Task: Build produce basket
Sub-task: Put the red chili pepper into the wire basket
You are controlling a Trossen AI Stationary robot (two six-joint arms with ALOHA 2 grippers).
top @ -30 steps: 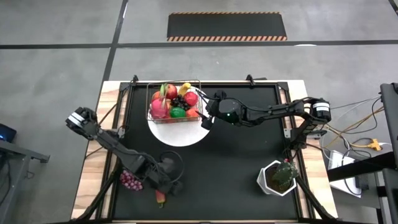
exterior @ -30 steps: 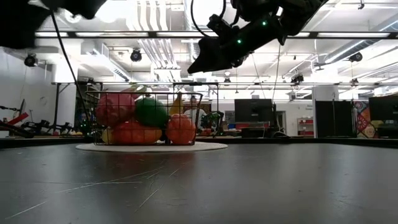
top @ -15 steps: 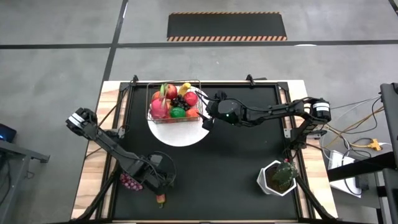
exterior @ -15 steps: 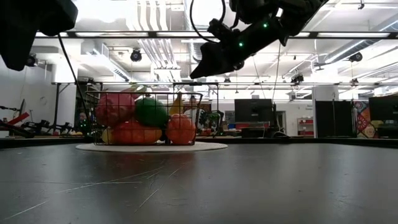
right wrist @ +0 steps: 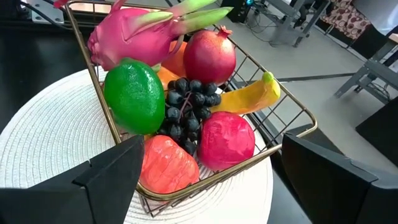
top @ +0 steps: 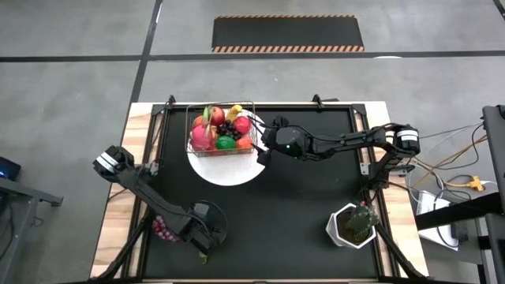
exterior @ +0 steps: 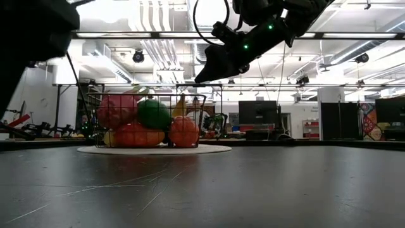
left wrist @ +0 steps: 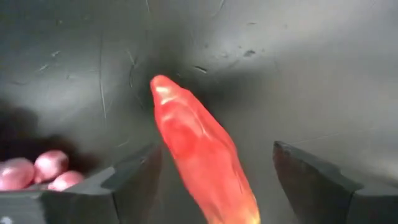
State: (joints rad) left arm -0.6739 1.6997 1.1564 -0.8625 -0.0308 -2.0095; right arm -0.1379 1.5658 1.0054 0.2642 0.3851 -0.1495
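Though flanked by pink grapes (left wrist: 37,171), red chilli (left wrist: 202,158) between parted left gripper (left wrist: 214,186) fingers; right gripper (right wrist: 199,180) agape beside basket (right wrist: 292,118).

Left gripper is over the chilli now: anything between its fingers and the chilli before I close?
Nothing visible. The left gripper is open, and the red chilli lies on the black mat directly between its fingers. The pink grapes sit off to one side, outside the gap.

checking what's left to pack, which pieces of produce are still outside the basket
Two: the red chilli, lying between the left gripper's open jaws, and the pink grapes beside it on the mat. The rest sit in the basket.
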